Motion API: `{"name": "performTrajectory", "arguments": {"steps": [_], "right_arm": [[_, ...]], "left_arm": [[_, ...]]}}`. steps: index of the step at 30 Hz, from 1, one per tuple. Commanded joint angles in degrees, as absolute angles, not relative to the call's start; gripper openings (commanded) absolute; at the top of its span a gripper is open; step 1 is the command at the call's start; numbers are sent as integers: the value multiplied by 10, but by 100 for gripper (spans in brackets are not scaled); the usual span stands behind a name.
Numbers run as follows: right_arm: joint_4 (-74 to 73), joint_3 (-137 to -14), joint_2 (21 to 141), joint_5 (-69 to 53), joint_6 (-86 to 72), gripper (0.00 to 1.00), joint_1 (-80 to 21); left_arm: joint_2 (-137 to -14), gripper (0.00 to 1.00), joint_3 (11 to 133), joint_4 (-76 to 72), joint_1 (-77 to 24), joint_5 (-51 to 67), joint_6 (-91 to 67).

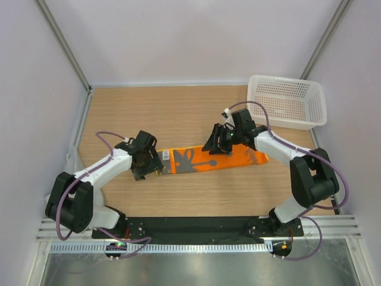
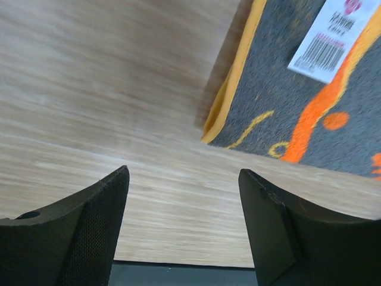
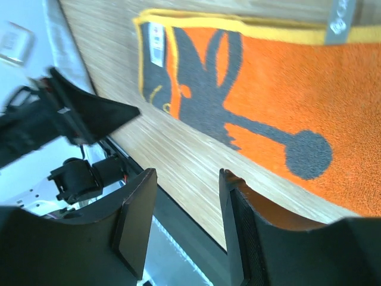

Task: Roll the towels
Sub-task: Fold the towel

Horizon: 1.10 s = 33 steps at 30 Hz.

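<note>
Lying flat with its long axis left to right across the table (image 1: 178, 113), the orange towel (image 1: 217, 159) has its left short end just beside the left gripper (image 2: 183, 179), open and empty, while the right gripper (image 3: 187, 176), also open and empty, hangs over its middle.

Towel (image 1: 202, 159) lies flat across middle of counter (image 1: 149, 113).
- Beyond towel: open wood up to back wall (image 1: 196, 42).
- Near side of towel: narrow open strip, ends at black base rail (image 1: 196, 226).
- Towel's left end: left gripper (image 2: 183, 173) low just beside it, jaws apart over bare wood.
- Above towel's middle: right gripper (image 3: 187, 174), jaws apart. Its arm blocks approach from towel's right.
- Basket (image 1: 297, 123) far right of towel, well apart, fills corner.
</note>
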State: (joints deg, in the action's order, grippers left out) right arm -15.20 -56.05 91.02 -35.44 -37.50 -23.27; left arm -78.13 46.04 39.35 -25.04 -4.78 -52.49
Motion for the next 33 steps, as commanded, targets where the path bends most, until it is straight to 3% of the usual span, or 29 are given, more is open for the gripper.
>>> {"name": "performTrajectory", "arguments": {"steps": [1,16,19,23,26,33], "right_arm": [[-214,-590,876,-331,-356,53,-233],[-256,-574,827,-316,-338,53,-231],[-265,-576,825,-315,-331,53,-229],[-272,-575,826,-315,-327,53,-227],[-276,-571,825,-312,-323,53,-227],[-257,-525,827,-301,-337,52,-226]], "left_arm": [[-759,75,440,388,-277,-39,-566],[-823,68,442,304,-280,-69,-592],[-845,58,450,301,-280,-72,-589],[-866,33,454,297,-280,-88,-586],[-867,19,464,303,-277,-101,-582],[-833,14,461,326,-208,-111,-550]]}}
